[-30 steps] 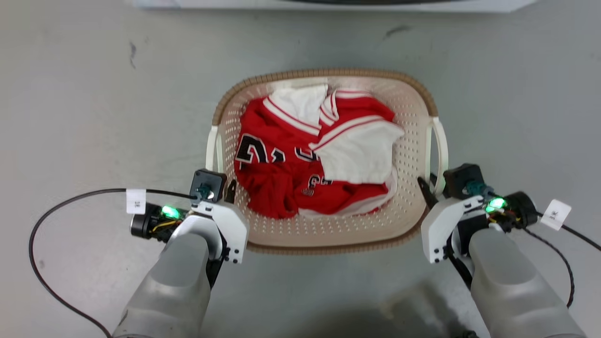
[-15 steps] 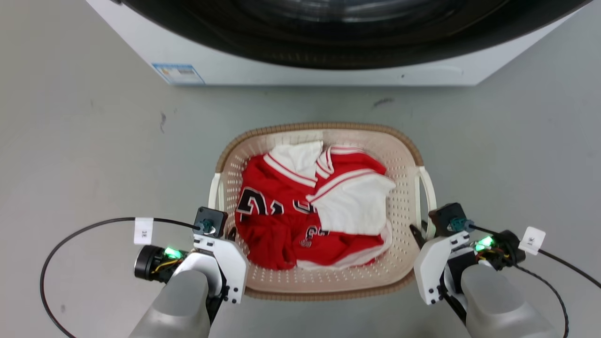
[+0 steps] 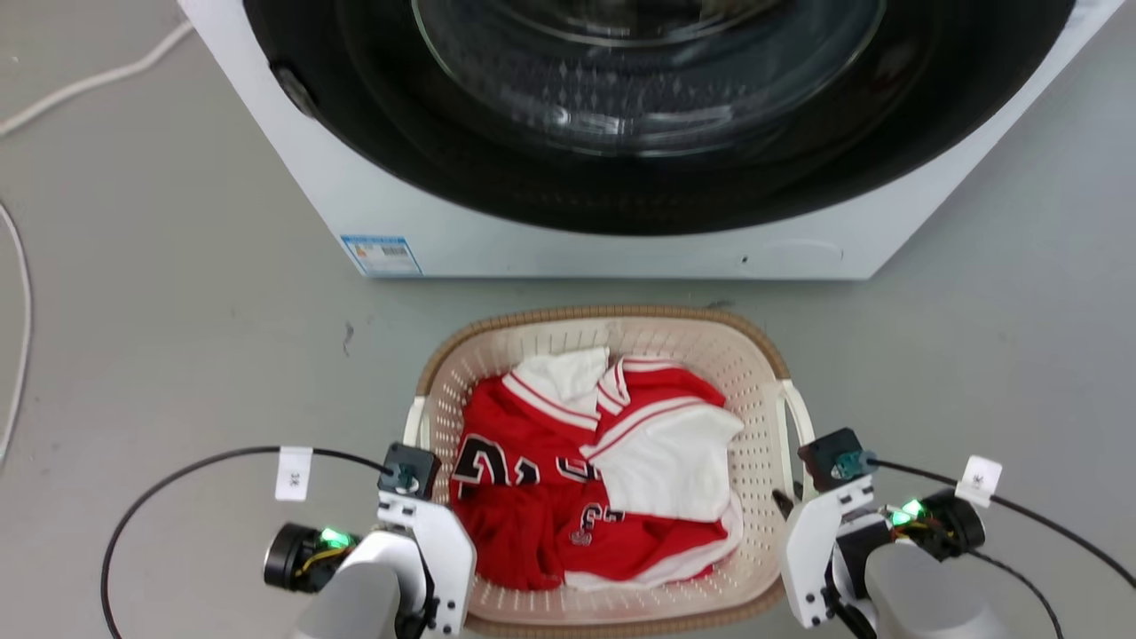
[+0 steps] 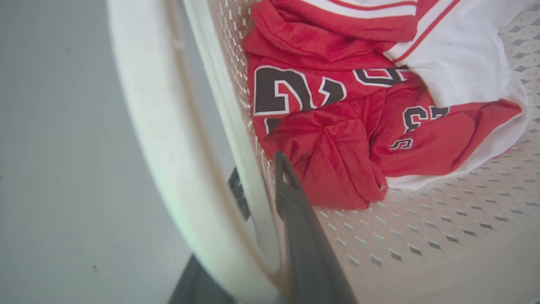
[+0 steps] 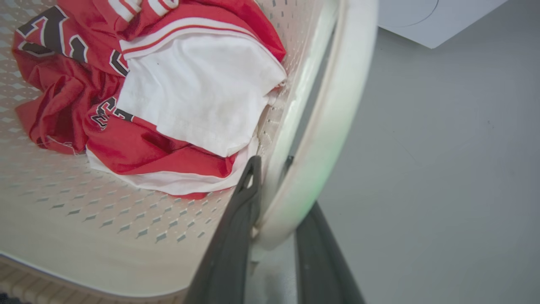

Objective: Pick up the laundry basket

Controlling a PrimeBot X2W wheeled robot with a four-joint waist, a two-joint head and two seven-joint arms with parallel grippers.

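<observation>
The laundry basket, cream perforated plastic with a brown woven rim, holds a red and white jersey. My left gripper is at the basket's left side and my right gripper at its right side. In the left wrist view, my left gripper is shut on the side wall, one finger inside the basket and the other between wall and white handle. My right gripper clamps the opposite wall beside its handle in the same way. The basket is off the floor.
A white washing machine with a dark round door stands right behind the basket. Grey floor lies on both sides. A pale cable lies at the far left, and black cables trail from both wrists.
The whole head view has shifted, so the camera moved: the washing machine now takes up the top and the basket sits lower. Both grippers stay at the basket's sides.
</observation>
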